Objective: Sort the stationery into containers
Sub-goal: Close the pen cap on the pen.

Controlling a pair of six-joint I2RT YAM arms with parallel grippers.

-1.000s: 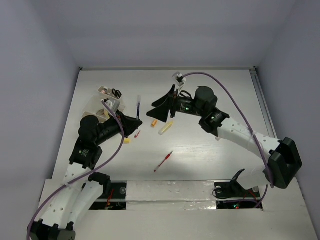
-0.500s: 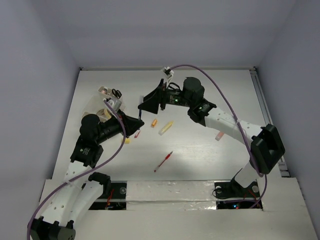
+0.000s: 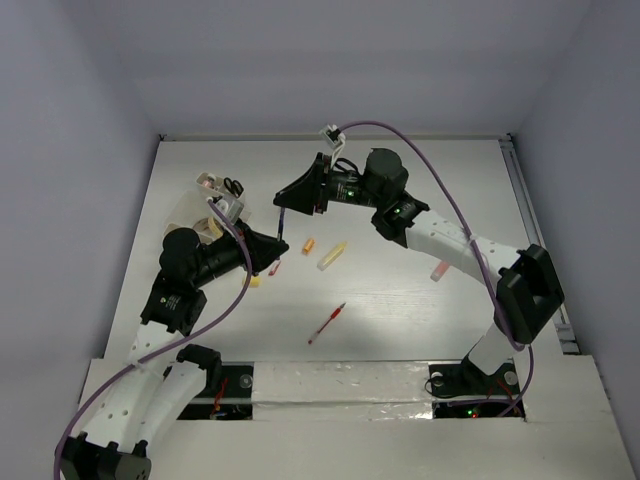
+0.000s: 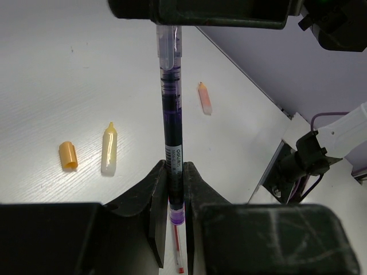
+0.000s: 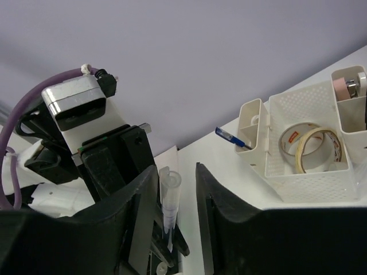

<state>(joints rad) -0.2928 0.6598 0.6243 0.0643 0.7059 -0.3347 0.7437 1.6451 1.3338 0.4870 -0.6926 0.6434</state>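
Nearest the arms' bases, a red pen [image 3: 328, 323] lay loose on the table [image 3: 420, 320] at about six o'clock, not yet sorted. Just beyond it, at eight o'clock, the left gripper [image 4: 175, 172] was pressed together on the lower barrel of a dark purple pen [image 4: 171, 103], pinching it near one end. That probably left the rest of its length free for another grasp.

The pen pointed towards twelve o'clock, into the right gripper [image 5: 175, 167]. In the right wrist view that gripper's jaws stood spread on either side of the pen's clear end, with a gap on each side, so they were not gripping it. This looked like a handover, likely meant to turn the pen for standing on end.

Off to three o'clock of the held pen lay an orange cap [image 4: 67, 156], a pale yellow tube [image 4: 109, 149] and a pinkish tube [image 4: 205, 98], all apart from one another.

Farthest, at ten o'clock, stood the white divided box [image 5: 309, 183]. Two tape rolls [image 5: 309, 146] sat in its wide compartment, one tipped up against the other, and a blue pen [image 5: 232, 137] leaned in a narrow one, which seemed the likely home for pens
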